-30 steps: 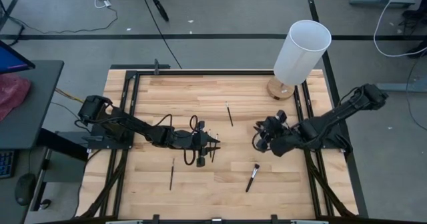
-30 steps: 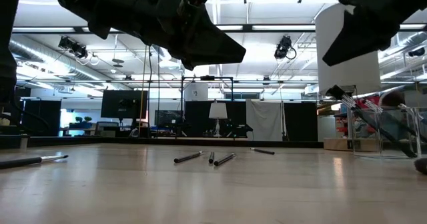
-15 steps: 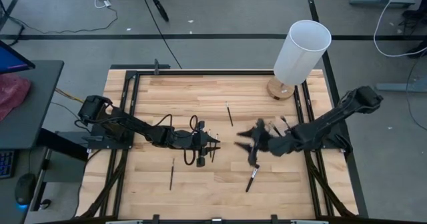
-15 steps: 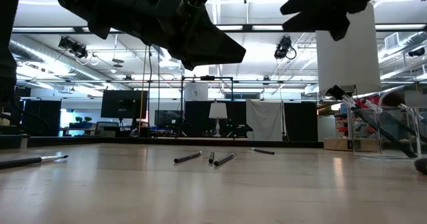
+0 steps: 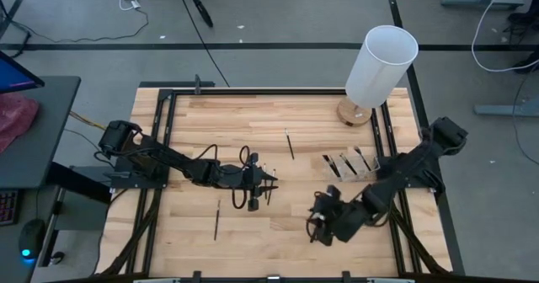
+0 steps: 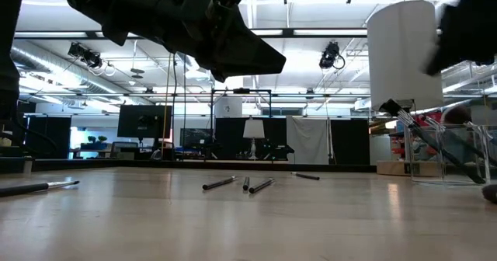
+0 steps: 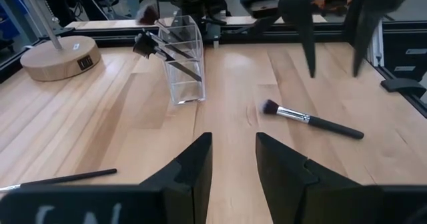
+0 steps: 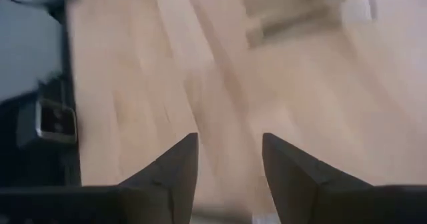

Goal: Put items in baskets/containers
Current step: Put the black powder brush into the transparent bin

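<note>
Swung from beside the clear holder toward 6 o'clock since a second ago: right end effector, fingers apart, poised over the fluffy brush. Next: lower, close, carry back. Left end effector idle at centre, spread.

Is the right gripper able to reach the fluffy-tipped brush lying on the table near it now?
Probably yes. The right gripper hangs open right over where the fluffy-tipped brush lies, on bare table, with nothing visible between them. The left gripper waits apart.
</note>
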